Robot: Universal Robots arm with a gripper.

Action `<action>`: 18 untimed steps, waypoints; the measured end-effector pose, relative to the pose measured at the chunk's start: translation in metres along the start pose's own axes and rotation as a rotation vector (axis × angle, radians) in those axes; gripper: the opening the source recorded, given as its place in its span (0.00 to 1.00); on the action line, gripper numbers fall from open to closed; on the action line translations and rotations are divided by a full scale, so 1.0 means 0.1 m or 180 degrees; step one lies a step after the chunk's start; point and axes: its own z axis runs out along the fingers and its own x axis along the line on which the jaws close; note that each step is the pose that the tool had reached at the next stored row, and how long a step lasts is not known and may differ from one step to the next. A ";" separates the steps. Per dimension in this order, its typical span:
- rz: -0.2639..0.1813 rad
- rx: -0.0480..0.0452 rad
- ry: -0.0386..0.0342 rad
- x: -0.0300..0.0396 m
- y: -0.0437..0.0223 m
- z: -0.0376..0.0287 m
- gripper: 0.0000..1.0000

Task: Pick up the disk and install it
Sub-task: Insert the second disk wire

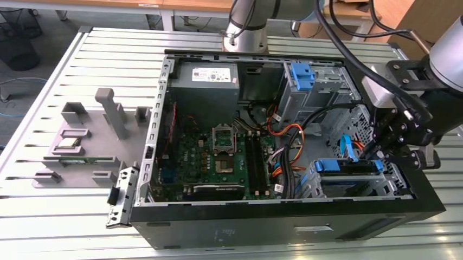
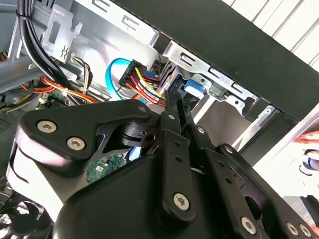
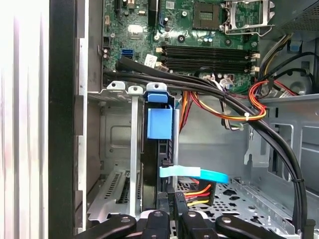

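disk [image 3: 159, 124] | blue-bracketed drive | on edge, upright | in metal drive bay [image 3: 117, 149] inside case

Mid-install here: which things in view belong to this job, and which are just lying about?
Job: disk, drive cage, gripper.
Lying about: grey fixture blocks, green circuit strip, other blue bracket.

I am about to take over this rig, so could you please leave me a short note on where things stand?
Pincer: inside the open computer case, at the drive cage; it is closed to a narrow gap.
Disk: standing on edge in the cage slot, blue bracket tab up, the pincer at its end.
Done: disk picked up and brought into the cage.
Left: whether it is fully seated cannot be told.
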 end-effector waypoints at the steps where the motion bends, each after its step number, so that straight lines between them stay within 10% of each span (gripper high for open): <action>1: -0.0002 0.0003 0.0000 0.002 0.008 0.001 0.16; 8: -0.0009 0.0010 -0.0001 0.026 0.025 0.016 0.16; 18: -0.0043 0.0100 -0.0014 0.039 0.084 0.030 0.16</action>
